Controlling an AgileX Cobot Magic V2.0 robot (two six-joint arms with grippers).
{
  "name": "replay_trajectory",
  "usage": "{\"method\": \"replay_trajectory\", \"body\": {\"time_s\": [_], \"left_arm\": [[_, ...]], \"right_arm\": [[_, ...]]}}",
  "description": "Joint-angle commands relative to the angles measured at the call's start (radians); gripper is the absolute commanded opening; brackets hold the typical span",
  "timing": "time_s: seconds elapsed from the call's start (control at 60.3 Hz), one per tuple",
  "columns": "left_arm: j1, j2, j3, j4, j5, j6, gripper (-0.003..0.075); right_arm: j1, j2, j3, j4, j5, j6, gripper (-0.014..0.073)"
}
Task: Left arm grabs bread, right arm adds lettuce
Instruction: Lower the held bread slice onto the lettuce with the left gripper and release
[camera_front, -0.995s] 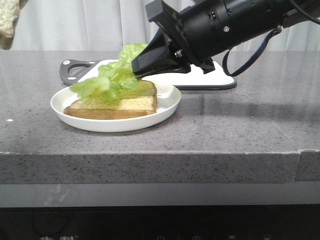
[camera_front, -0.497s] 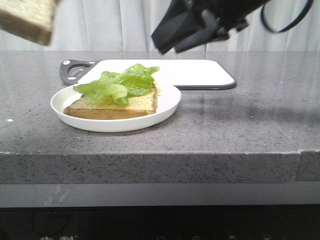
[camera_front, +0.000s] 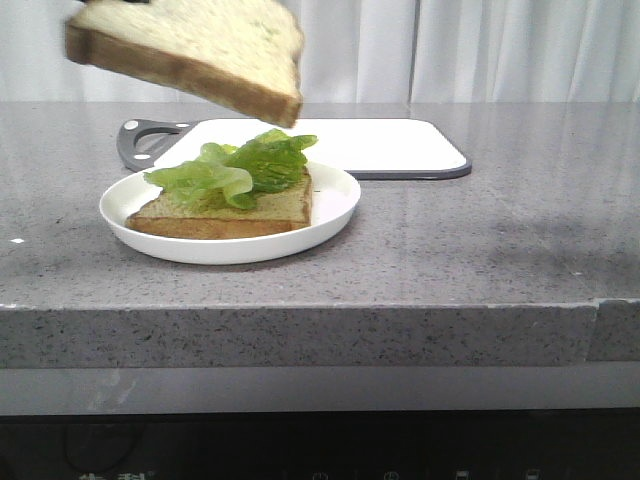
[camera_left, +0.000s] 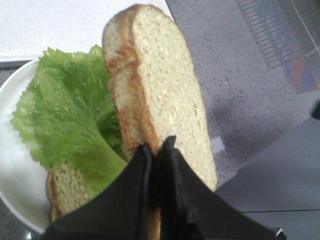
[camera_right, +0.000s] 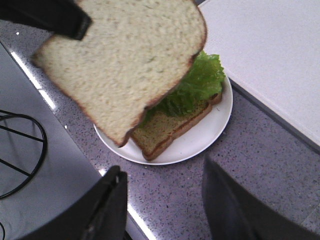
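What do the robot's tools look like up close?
The left tool has broad matte black fingers that taper to narrow tips. The right tool has two chunky black fingers with flat faces and rounded corners. No markings or cables show on either.

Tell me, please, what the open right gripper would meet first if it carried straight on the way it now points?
Probably the bread held by the left gripper. It hangs ahead of the right gripper, over the lettuce and plate. Depth is unclear, so the fingers might pass beneath it and reach the plate rim instead.
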Motion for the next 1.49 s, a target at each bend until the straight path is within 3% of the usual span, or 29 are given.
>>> {"method": "replay_trajectory", "body": {"time_s": [0.0, 0.265, 0.597, 0.696, 0.862, 0.945, 1.177, 1.277, 1.476], "left_arm": [[0.001, 0.046, -0.062, -0.083, -0.001, 0.022, -0.0020], [0.001, 0.168, -0.077, -0.081, -0.005, 0.022, -0.0020], [0.001, 0.184, -0.077, -0.011, -0.020, 0.020, -0.0009], [0.001, 0.184, -0.077, -0.001, -0.023, 0.020, 0.0080], [0.001, 0.182, -0.077, -0.001, -0.027, 0.020, 0.0349], [0.001, 0.176, -0.077, 0.008, -0.027, 0.020, 0.0397], [0.001, 0.065, -0.077, 0.196, -0.027, -0.051, 0.0396], [0.001, -0.035, -0.077, 0.358, -0.020, -0.148, 0.0396], [0.001, -0.232, -0.074, 0.667, 0.048, -0.363, 0.0391]], "right_arm": [[-0.004, -0.033, -0.023, 0.016, -0.024, 0.003, 0.0374], [-0.004, -0.032, -0.023, 0.016, -0.025, 0.003, 0.0374], [-0.004, -0.032, -0.023, 0.016, -0.021, 0.003, 0.0374], [-0.004, -0.031, -0.023, 0.016, -0.020, 0.003, 0.0374], [-0.004, -0.029, -0.023, 0.013, -0.016, 0.004, 0.0374], [-0.004, -0.039, -0.023, -0.004, -0.009, 0.040, 0.0374], [-0.004, -0.123, -0.023, -0.285, 0.053, 0.341, 0.0374], [-0.004, -0.194, -0.023, -0.461, 0.125, 0.560, 0.0374], [-0.004, -0.344, 0.006, -0.648, 0.225, 0.788, 0.0374]]}}
